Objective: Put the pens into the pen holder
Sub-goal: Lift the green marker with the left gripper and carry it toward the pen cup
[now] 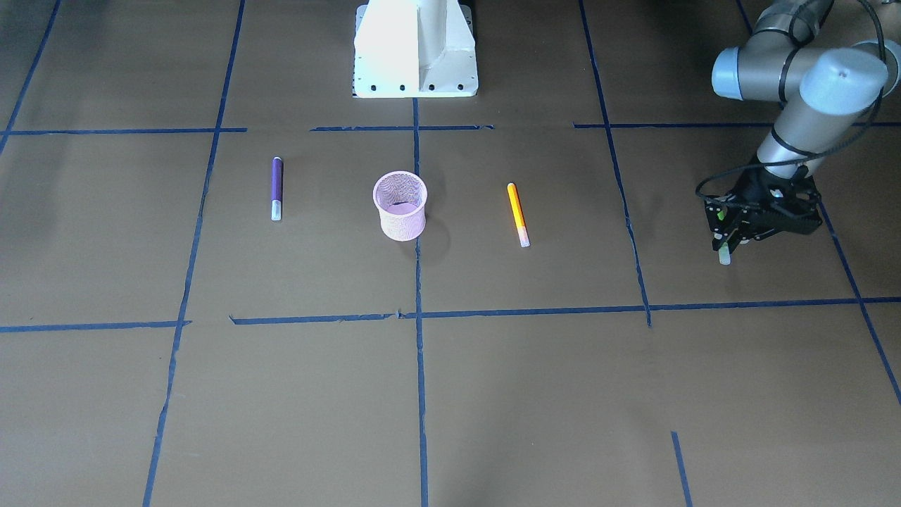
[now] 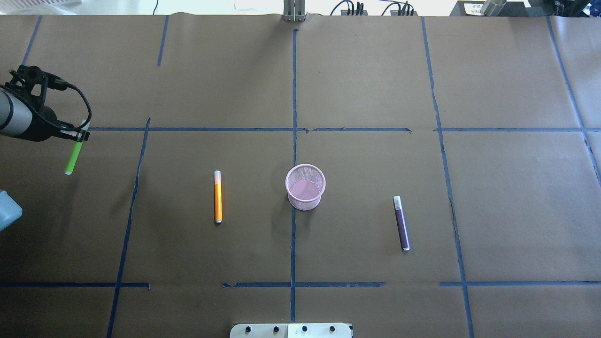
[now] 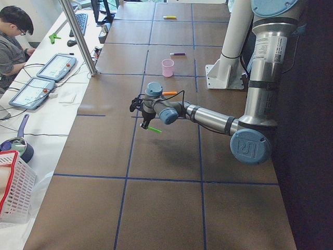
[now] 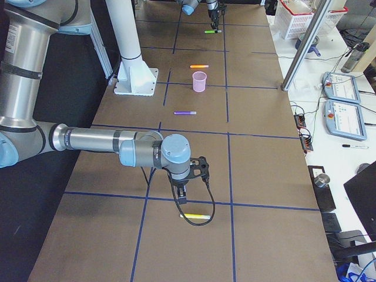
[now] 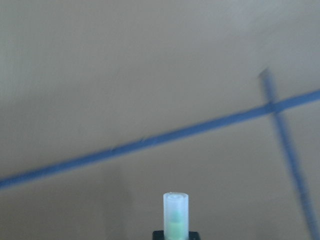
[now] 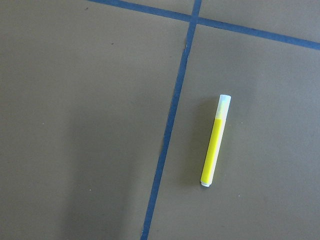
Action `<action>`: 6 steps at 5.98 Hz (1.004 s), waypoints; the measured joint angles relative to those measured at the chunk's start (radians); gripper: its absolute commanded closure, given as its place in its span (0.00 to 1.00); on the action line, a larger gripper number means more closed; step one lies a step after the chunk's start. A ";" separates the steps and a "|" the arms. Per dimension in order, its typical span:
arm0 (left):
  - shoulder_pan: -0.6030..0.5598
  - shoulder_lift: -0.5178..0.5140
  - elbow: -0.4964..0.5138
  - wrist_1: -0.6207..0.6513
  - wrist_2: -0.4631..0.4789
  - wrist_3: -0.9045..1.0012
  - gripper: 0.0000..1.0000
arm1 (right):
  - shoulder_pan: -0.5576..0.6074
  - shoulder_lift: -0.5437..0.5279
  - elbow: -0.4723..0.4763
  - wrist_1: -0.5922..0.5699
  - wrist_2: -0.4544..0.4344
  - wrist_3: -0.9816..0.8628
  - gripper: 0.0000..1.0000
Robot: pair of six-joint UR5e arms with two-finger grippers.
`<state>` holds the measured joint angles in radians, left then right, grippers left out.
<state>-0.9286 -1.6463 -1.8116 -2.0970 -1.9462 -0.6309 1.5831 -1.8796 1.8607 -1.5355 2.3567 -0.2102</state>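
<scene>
Item 1, left tool (image 2: 80, 135): it is closed on the green pen (image 2: 73, 154), well apart from the pen holder (image 2: 305, 202) on my left side. The pen sits tilted in the grip and is raised clear of the worktop (image 2: 375, 70). In the left wrist view its pale translucent cap end projects forward from between the jaws, and green shows inside the cap.

Item 2, pen holder: the pink wire-mesh cup stands upright on a blue tape line (image 2: 293, 94). Its mouth is open upward, and the mesh floor shows through it.

Item 3, orange pen (image 2: 218, 199): it lies flat on the worktop to my left of the pen holder, apart from it. Its pale cap end points away from my base.

Item 4, purple pen (image 2: 401, 225): it lies flat to my right of the pen holder, apart from it and slightly skewed. Its cap end also points away from my base.

Item 5, yellow pen (image 6: 214, 150): it lies flat well to my right of the pen holder, beyond the purple pen and just beside a tape line.

Item 6, right tool (image 4: 181, 197): it hangs pointing down near the yellow pen. Only the side view shows it, so I cannot tell whether its jaws are apart or together.
</scene>
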 measured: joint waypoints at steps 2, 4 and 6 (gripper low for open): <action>0.006 -0.061 -0.137 -0.013 0.055 -0.013 1.00 | 0.000 0.000 0.000 0.000 0.001 0.001 0.00; 0.032 -0.148 -0.193 -0.049 0.113 -0.095 1.00 | 0.000 0.000 0.000 -0.001 0.001 0.001 0.00; 0.232 -0.215 -0.238 -0.049 0.382 -0.248 1.00 | 0.000 0.000 -0.002 -0.002 0.001 0.002 0.00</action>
<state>-0.6962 -1.8614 -2.0496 -2.1458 -1.5645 -0.8793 1.5831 -1.8791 1.8583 -1.5371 2.3577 -0.2086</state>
